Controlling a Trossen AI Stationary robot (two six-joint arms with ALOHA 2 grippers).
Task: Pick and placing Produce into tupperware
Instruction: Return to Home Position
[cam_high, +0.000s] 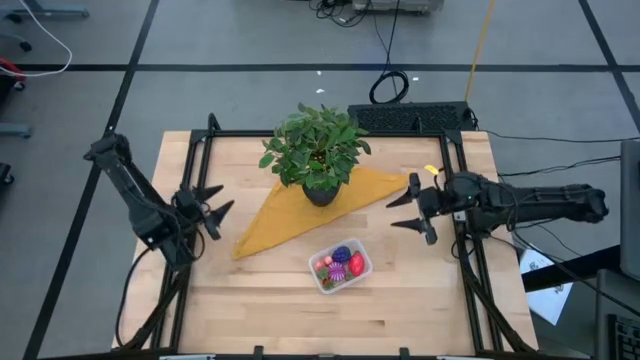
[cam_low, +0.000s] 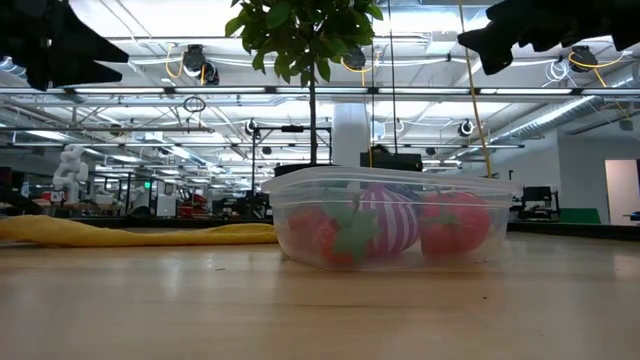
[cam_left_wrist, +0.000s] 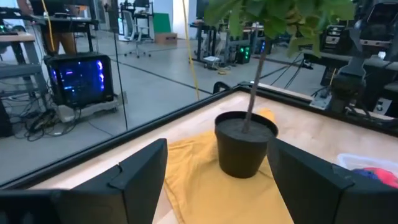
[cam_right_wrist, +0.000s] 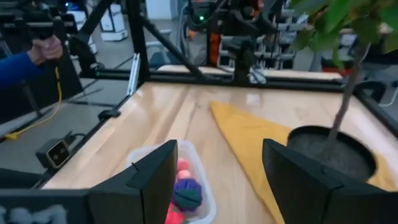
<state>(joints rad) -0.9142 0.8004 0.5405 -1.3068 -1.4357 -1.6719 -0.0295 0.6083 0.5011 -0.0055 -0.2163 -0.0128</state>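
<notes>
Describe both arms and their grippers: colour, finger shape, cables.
The left arm and right arm are matte black with chunky jointed segments. The left gripper and right gripper each carry two dark fingers, broad at the base and tapering to points. Dark cables run along both arms.

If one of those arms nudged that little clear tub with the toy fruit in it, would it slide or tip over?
Probably slide: the tub is shallow and sits flat on the smooth wooden table. It looks thin and light, so a soft push may scoot it. The toy fruit lies loose inside and might shift.
</notes>
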